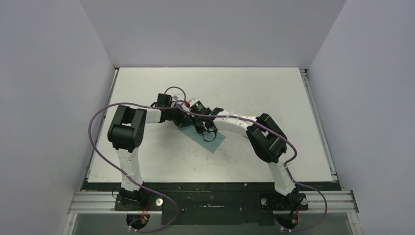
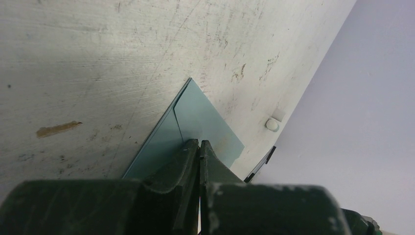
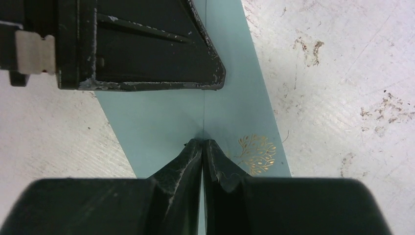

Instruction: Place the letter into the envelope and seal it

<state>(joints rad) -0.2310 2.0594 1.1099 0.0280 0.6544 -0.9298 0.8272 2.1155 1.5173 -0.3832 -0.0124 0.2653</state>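
The teal envelope lies flat on the table's middle, under both grippers. The letter is not in view. My left gripper is shut, its tips resting on the envelope beside a fold line. My right gripper is also shut, its tips pressed on the envelope on a seam line, next to a gold leaf print. The left gripper's fingers show at the top of the right wrist view, close ahead of my right tips. In the top view both grippers meet over the envelope.
The white scuffed table is walled in by grey panels on three sides. A small white round knob sits near the table's edge in the left wrist view. A tan smear marks the table surface.
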